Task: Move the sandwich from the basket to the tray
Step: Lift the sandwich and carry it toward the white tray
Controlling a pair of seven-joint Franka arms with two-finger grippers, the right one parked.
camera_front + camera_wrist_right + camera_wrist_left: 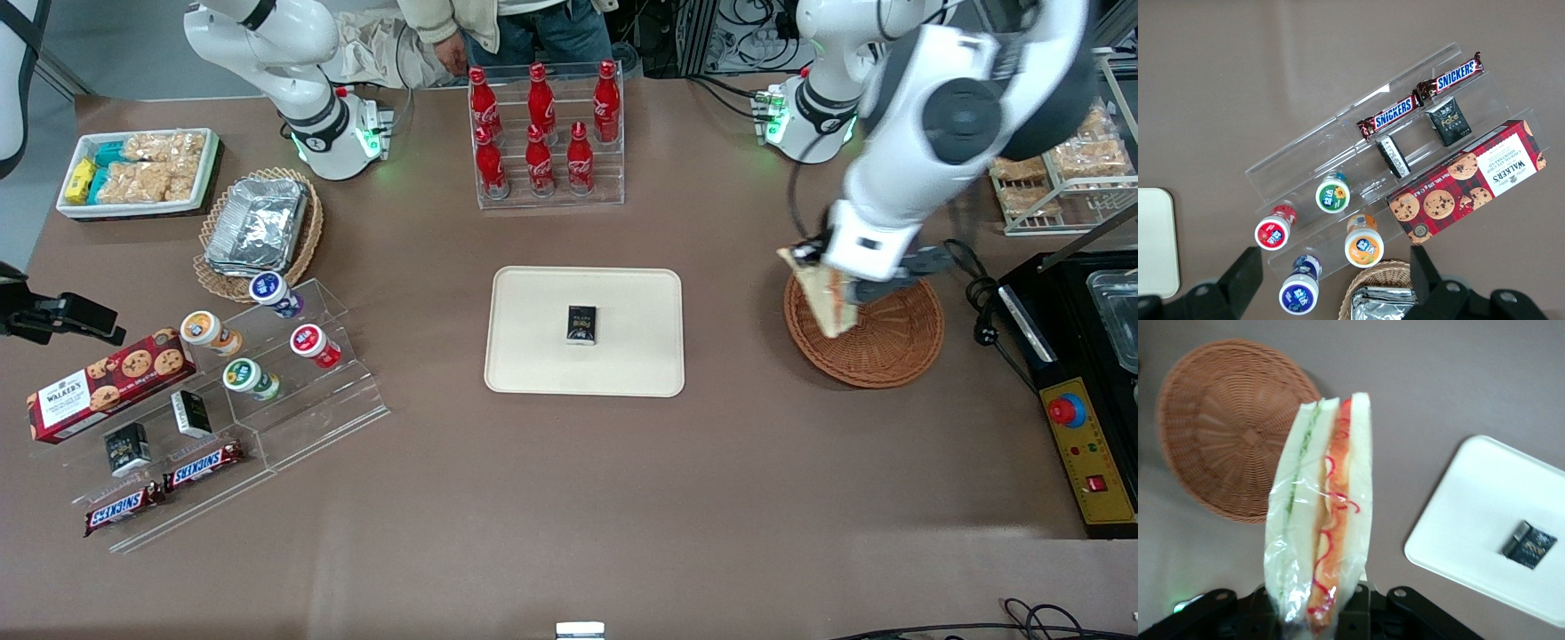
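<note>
Hand [831,289] with sandwich [822,298] above basket [876,342] rim

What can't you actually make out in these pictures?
- Gripper fingertips: front view, covered by the arm's wrist and the sandwich.
- Same fingers in the left wrist view: the sandwich wrapper hides where they press.
- Label of the small dark packet on the tray: too small to read.
- Basket: partly hidden by the arm.

Cola bottles [544,124], Snickers bars [1421,97], biscuit box [107,383]
</note>
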